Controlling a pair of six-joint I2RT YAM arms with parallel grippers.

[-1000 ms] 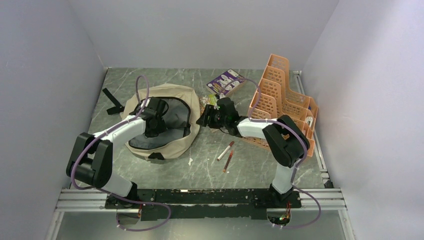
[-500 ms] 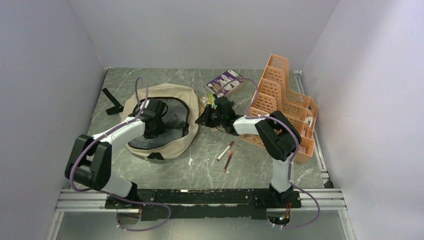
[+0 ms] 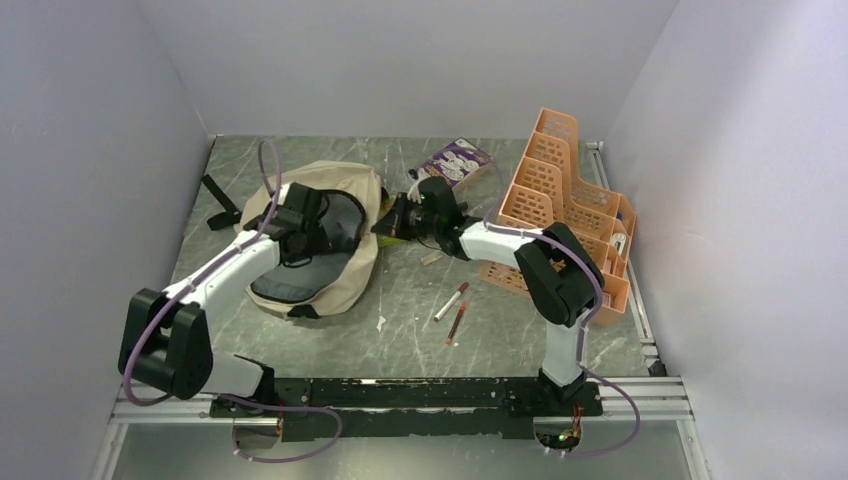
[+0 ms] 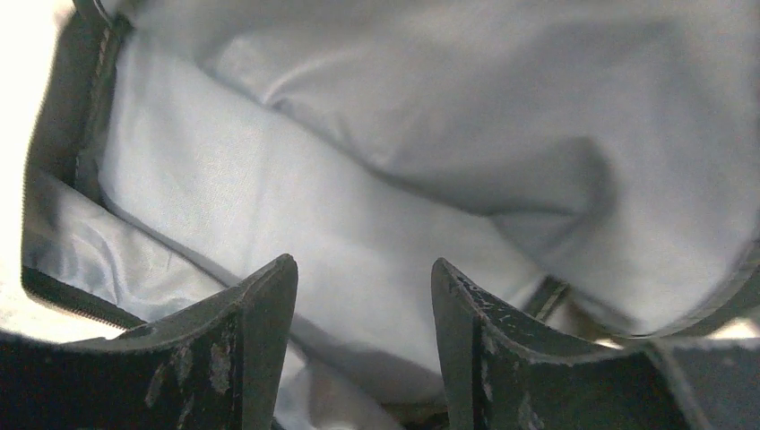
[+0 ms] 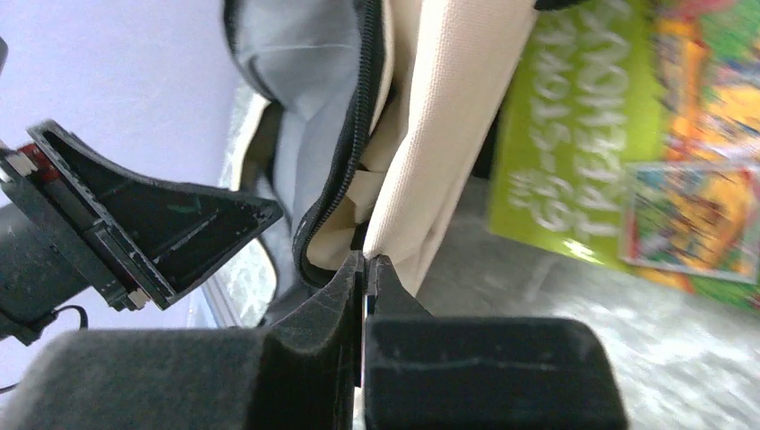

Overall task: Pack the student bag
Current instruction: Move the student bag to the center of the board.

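The student bag (image 3: 345,290), beige with a black zipper, lies open at the table's left-centre, its grey lining showing. My left gripper (image 3: 310,225) reaches into the opening. In the left wrist view it (image 4: 363,262) stands open over the grey lining (image 4: 358,179), nothing between its fingers. My right gripper (image 3: 385,228) sits at the bag's right edge. In the right wrist view it (image 5: 367,258) is shut on a fold of the beige fabric (image 5: 448,116) beside the zipper (image 5: 358,116), holding that edge up. One left finger (image 5: 179,224) shows inside the mouth.
A green and yellow printed pack (image 5: 574,134) lies just right of the bag's edge. A purple booklet (image 3: 455,162) sits at the back. The orange perforated organizer (image 3: 570,200) stands on the right. Two pens (image 3: 452,300) lie in front. A black strap (image 3: 222,200) trails left.
The right gripper has moved left and closed on the bag's right edge, lifting it. The left gripper has moved up, still open. The bag's mouth looks narrower.
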